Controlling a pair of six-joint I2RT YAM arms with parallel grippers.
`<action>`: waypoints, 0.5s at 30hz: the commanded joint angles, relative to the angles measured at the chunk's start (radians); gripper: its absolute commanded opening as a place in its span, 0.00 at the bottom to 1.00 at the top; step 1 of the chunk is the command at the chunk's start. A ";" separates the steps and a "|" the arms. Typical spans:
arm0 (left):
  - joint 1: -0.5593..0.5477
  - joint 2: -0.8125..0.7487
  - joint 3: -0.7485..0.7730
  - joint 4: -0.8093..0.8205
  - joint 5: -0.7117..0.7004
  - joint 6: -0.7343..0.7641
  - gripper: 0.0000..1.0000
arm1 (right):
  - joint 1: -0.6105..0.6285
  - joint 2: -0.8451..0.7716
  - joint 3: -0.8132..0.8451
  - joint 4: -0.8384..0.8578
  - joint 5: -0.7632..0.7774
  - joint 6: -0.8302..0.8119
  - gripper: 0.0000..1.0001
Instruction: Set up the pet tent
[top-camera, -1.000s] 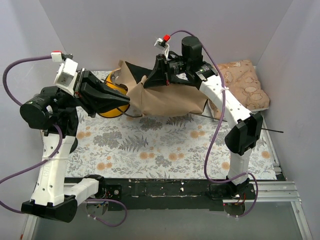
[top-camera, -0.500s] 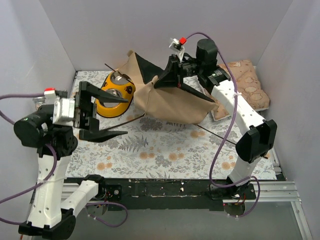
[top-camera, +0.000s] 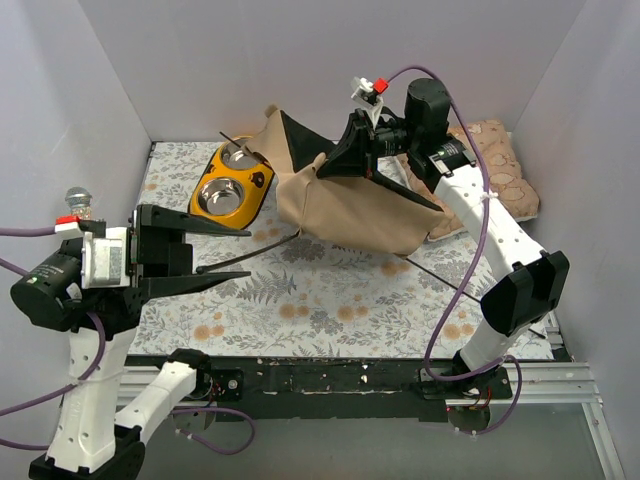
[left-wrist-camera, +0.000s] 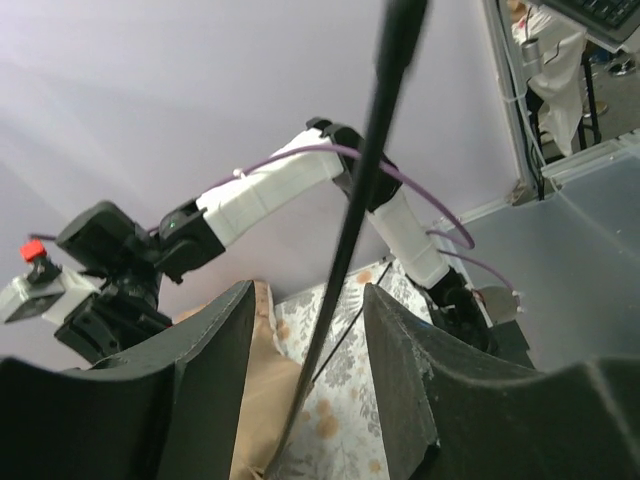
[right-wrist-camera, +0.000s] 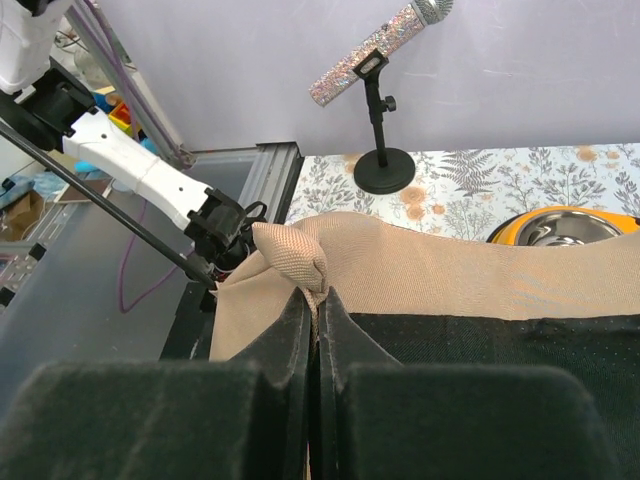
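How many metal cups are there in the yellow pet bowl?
2, both in the yellow bowl: one cup at its far end, near the tent, the other cup at its near end. Neither is hidden.

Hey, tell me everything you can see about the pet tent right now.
The pet tent is a tan canvas shell with a black panel. It is slumped, not yet standing, at the far middle of the floral table cover. The right gripper is shut on a fold at its top, holding it up. Thin black poles stick out: one pole points toward the right arm, and another pole passes between the open left gripper fingers.
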 joint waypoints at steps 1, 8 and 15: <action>-0.058 0.017 0.065 0.033 -0.076 -0.027 0.45 | -0.004 -0.043 0.005 0.021 0.000 -0.028 0.01; -0.073 0.023 0.126 0.021 -0.050 -0.050 0.25 | -0.002 -0.040 -0.008 0.031 0.000 -0.022 0.01; -0.073 0.017 0.126 0.041 -0.053 -0.087 0.11 | -0.001 -0.035 0.007 0.038 0.001 -0.014 0.01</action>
